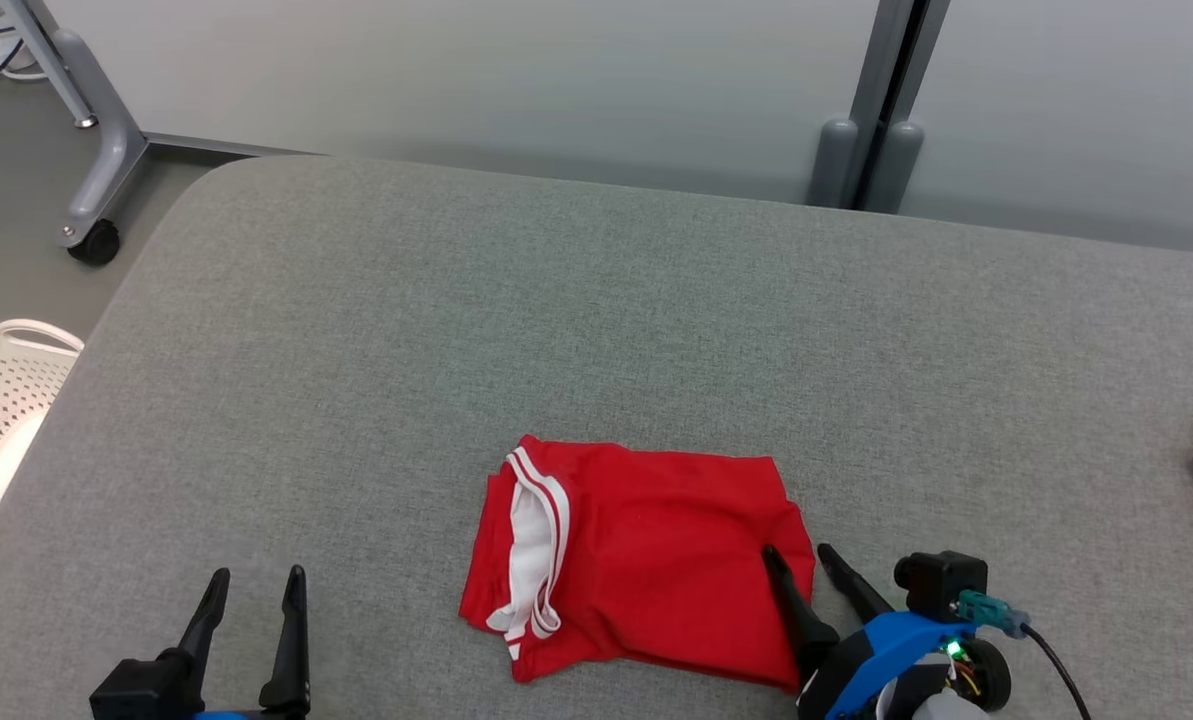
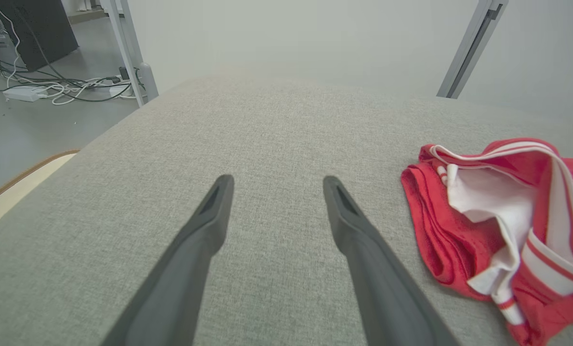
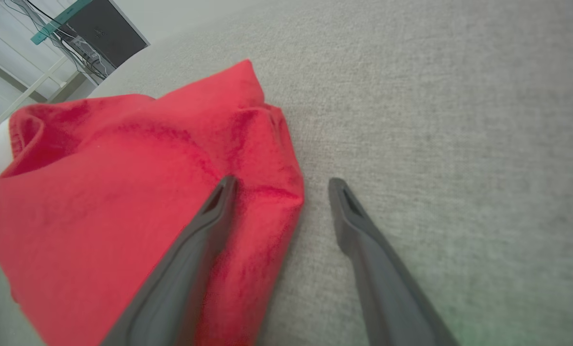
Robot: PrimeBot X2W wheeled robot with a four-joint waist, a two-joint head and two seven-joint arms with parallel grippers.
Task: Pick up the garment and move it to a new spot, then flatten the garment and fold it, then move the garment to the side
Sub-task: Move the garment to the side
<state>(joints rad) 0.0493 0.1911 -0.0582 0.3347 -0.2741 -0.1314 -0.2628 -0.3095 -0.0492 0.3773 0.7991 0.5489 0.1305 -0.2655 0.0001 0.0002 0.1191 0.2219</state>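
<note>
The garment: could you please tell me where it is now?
Head view: the garment lies near the table's front edge, the open right gripper straddling its right edge.

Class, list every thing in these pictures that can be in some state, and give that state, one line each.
red garment: folded, a little rumpled, lying on the grey table, not held.
left gripper: open, empty, to the garment's left.
right gripper: open, straddling the garment's right edge, not gripping.
white basket: beside the table's left edge; contents cannot be told.
</note>
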